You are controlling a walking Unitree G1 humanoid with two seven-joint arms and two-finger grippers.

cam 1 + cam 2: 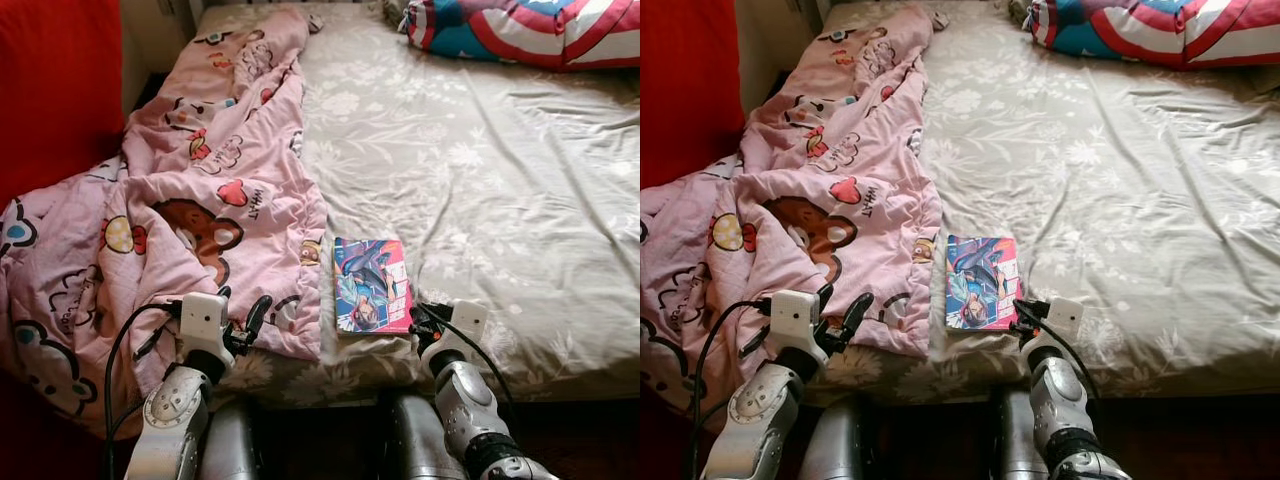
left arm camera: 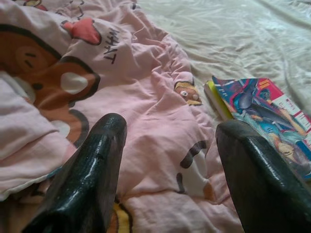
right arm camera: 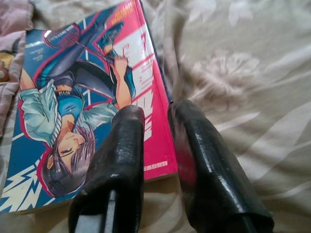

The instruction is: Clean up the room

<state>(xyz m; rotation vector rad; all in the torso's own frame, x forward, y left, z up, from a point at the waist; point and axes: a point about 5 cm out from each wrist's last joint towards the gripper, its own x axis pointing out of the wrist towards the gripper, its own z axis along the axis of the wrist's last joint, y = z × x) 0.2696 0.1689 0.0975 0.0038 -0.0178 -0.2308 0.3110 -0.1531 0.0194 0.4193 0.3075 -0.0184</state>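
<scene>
Pink cartoon-bear blanket (image 1: 200, 190), grey floral sheet (image 1: 480, 170), pink-and-blue illustrated book (image 1: 371, 285)

Glossy paper book (image 1: 372, 285); soft cloth blanket (image 1: 200, 200).

- Both arms were silver metal, rounded at the joints.
- Each wrist carried a white boxy housing.
- Black cables looped beside them.
- The left gripper (image 1: 240, 318) and right gripper (image 3: 158, 124) had glossy black fingers.

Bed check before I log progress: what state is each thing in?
Blanket: crumpled, unfolded, along the bed's left side.
Book: closed, flat, cover up, near the bed's edge.
Pillow: at the head of the bed.
Left gripper: open, over the blanket.
Right gripper: nearly closed, at the book's corner.
</scene>
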